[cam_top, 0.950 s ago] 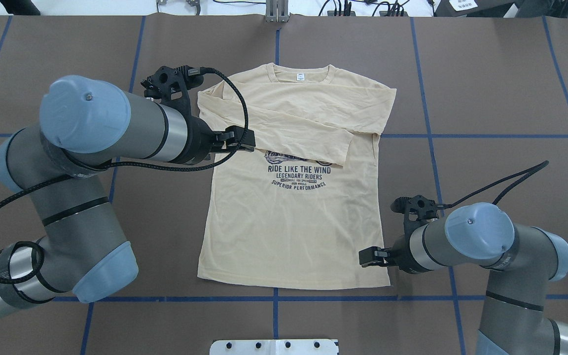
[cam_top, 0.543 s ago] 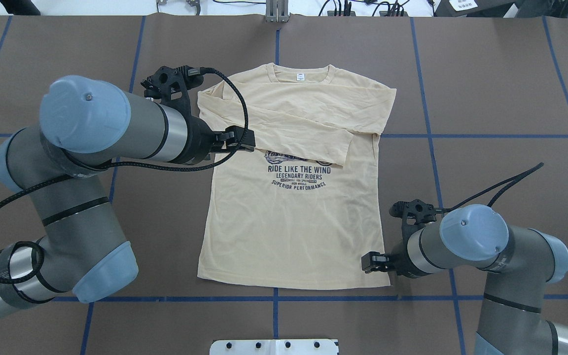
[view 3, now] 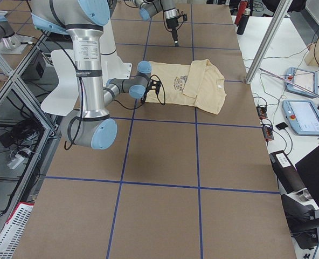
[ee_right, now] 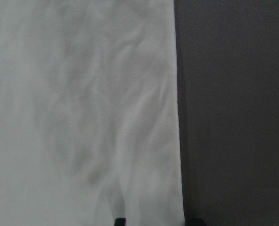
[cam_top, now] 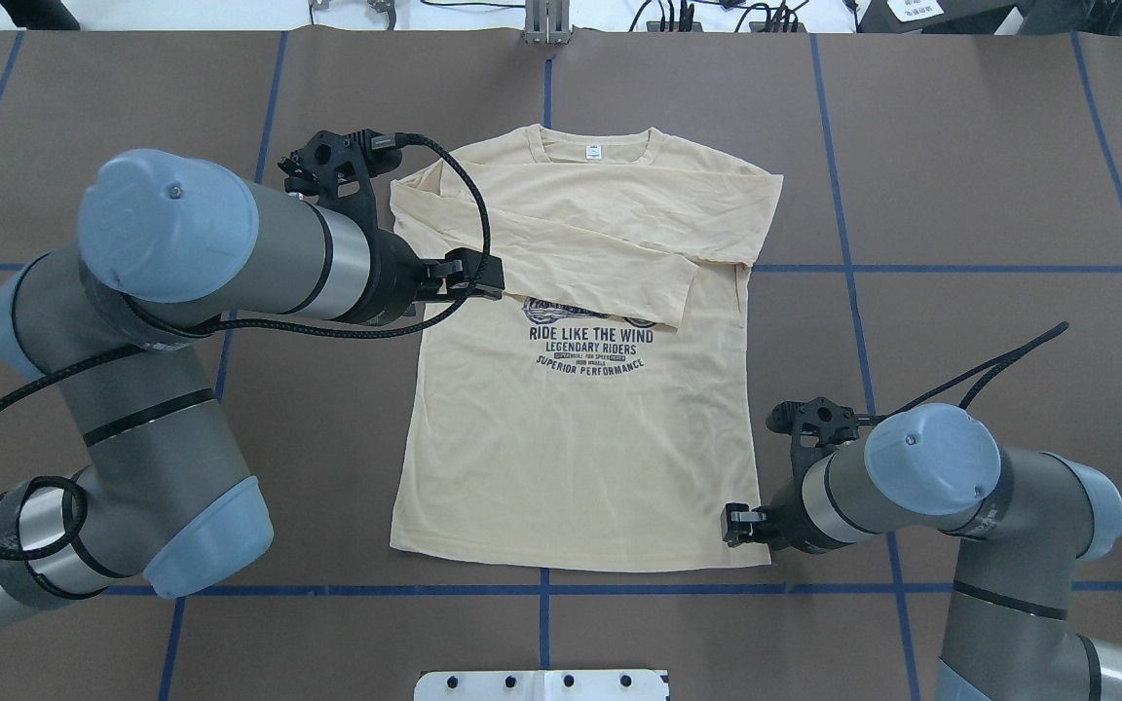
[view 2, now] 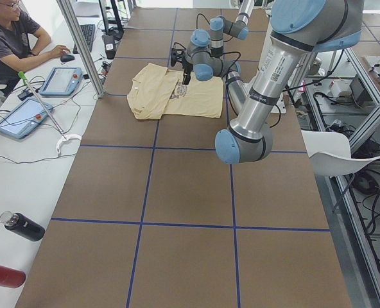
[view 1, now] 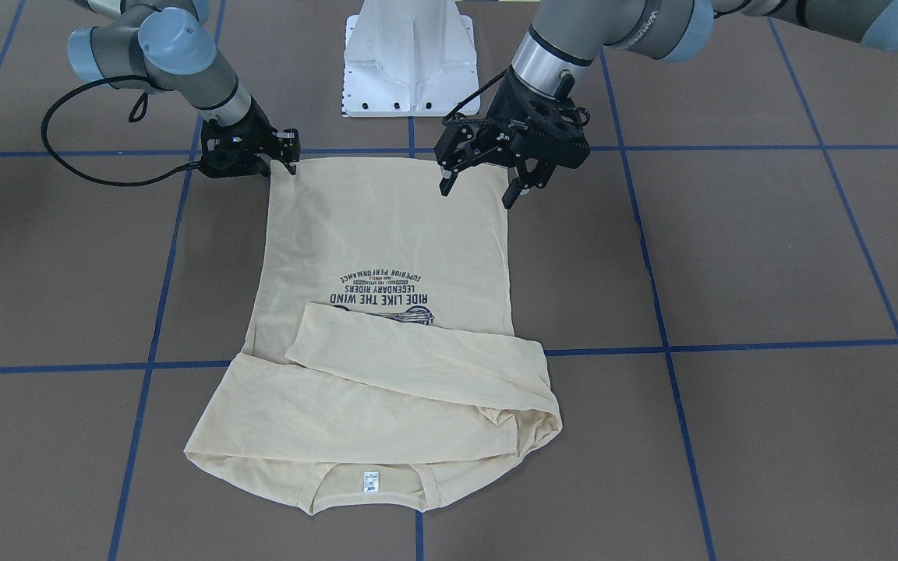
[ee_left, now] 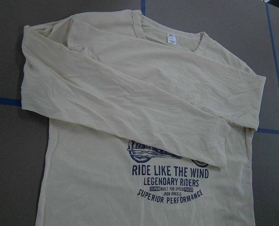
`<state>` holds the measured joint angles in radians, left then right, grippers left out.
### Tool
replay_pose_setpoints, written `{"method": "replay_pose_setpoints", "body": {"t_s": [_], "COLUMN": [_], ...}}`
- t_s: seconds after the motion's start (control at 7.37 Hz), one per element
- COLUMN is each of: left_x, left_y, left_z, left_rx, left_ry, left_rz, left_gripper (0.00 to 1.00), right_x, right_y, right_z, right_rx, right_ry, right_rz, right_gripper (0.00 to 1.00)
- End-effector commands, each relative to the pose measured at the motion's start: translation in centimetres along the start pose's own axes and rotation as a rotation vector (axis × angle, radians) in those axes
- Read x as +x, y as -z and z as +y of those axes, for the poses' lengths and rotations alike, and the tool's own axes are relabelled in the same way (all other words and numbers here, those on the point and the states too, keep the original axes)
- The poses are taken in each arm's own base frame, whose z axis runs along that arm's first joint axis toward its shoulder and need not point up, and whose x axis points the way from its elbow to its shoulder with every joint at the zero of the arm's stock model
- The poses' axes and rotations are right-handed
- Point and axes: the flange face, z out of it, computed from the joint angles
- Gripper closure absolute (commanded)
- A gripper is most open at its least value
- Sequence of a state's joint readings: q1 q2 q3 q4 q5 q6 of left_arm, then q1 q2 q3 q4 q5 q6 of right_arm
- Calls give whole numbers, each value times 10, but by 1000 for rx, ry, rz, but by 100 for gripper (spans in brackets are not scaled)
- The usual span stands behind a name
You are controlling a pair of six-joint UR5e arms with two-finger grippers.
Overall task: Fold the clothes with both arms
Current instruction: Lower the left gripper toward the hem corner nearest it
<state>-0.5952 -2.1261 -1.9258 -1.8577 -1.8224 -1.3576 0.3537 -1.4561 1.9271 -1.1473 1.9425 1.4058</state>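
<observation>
The cream-yellow shirt [cam_top: 571, 438] lies flat on the brown table, print side up, with its neck label [cam_top: 593, 152] at the far end. Both sleeves are folded across the chest [view 1: 387, 366]. My left gripper [cam_top: 483, 275] hangs open and empty above the shirt's left side, near the folded sleeves; in the front-facing view [view 1: 479, 191] its jaws are spread. The left wrist view looks down on the shirt [ee_left: 130, 117]. My right gripper [cam_top: 734, 523] sits low at the shirt's near right hem corner [view 1: 291, 152]. In the right wrist view its two tips straddle the shirt's side edge [ee_right: 175, 141].
The table [cam_top: 960, 195] is brown with a grid of blue tape lines. The white pedestal base [view 1: 406, 54] stands just in front of the hem, on the near side. An operator [view 2: 10, 38] sits at a side bench with tablets and bottles beyond the far edge.
My right gripper has moved a little toward the shirt's near right hem corner and lower. The left arm and the shirt have not moved.
</observation>
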Motion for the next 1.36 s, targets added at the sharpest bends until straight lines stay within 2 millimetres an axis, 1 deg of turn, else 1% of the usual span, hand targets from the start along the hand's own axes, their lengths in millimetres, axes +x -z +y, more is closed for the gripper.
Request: {"method": "replay_pose_setpoints", "body": {"t_s": [0.0,0.14,0.27,0.41,0.54,0.68,0.81,1.09,1.22], "left_x": [1,1,1,1,0,0,0,0,0], "left_y": [1,1,0,0,-1,-1,-2,-1,3], "left_z": [0,0,0,0,0,0,0,0,-1], "left_rx": [1,1,0,0,0,0,-2,0,4], "left_ry": [-1,-1,0,0,0,0,0,1,0], "left_rz": [2,2,1,1,-1,-1,-2,-2,3], "left_gripper": [1,1,1,1,1,1,1,2,2], "right_x": [0,1,4,4,5,4,4,0,-3], "right_y": [-1,-2,-3,-2,-2,-2,-1,4,10], "right_z": [3,3,4,3,3,3,4,5,6], "right_rx": [-5,-6,-8,-7,-7,-8,-9,-6,-3], "right_ry": [2,3,2,1,0,1,2,7,10], "right_rz": [0,3,8,8,9,7,6,-7,-17], "right_gripper": [50,64,66,66,74,95,100,100,100]}}
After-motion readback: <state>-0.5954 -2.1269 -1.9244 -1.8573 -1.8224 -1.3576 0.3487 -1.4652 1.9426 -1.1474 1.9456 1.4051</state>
